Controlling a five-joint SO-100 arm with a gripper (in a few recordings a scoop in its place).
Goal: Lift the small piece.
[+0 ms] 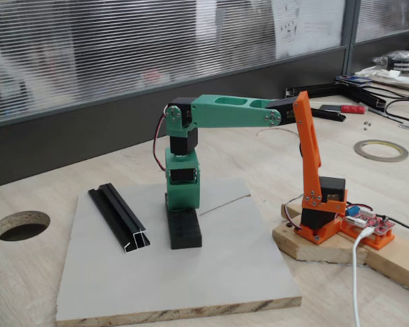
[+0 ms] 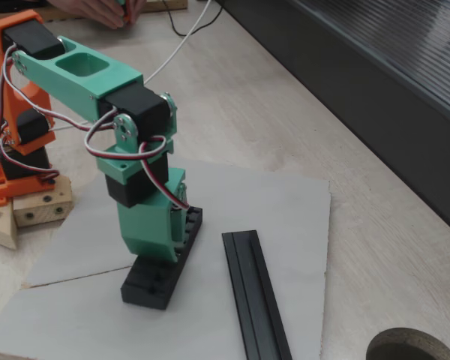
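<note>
Both fixed views show a grey flat board (image 1: pixel 123 286) with a long black channel-shaped rail (image 1: pixel 119 218) left of a black ribbed rectangular block (image 2: pixel 161 262), the green gripper (image 1: pixel 183 197) down on it, finger spread unclear; no tiny silvery piece is discernible, presumably light, thin, slippery.

Green-and-orange arm (image 1: pixel 232 112), black servos, red-white wires

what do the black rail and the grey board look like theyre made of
Long black channel-shaped rail: probably anodised aluminium, satin black with bare silvery cut ends. Flat grey board: likely laminated chipboard, matte grey top over a pale, speckled raw edge.
</note>
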